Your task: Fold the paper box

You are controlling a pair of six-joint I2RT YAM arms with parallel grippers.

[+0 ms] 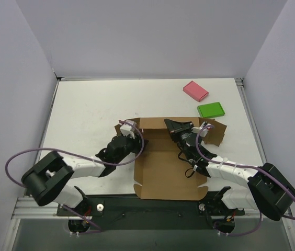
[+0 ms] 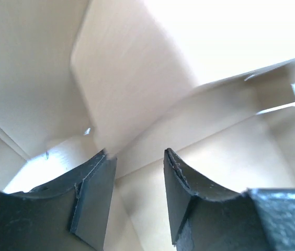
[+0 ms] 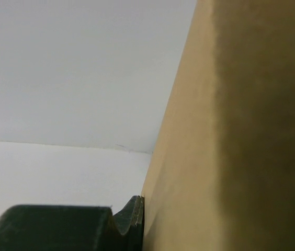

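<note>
The paper box [image 1: 166, 170] lies as a brown cardboard sheet in the middle of the table, its back wall and side flaps partly raised. At the box's back left corner is my left gripper [image 1: 128, 130]. In the left wrist view it [image 2: 135, 156] stands open, with nothing between the dark fingers [image 2: 92, 188]. Pale cardboard flaps [image 2: 137, 78] rise just ahead, one edge reaching the left fingertip. My right gripper [image 1: 177, 127] is at the back wall and is shut on a cardboard panel [image 3: 231, 136]. One finger [image 3: 133, 212] presses on that panel; the other is hidden behind it.
A pink block [image 1: 195, 90] and a green block [image 1: 211, 110] lie on the white table [image 1: 95, 110] behind the box, to the right. Grey walls enclose the table on three sides. The box's right flap [image 1: 216, 134] stands beside the right wrist.
</note>
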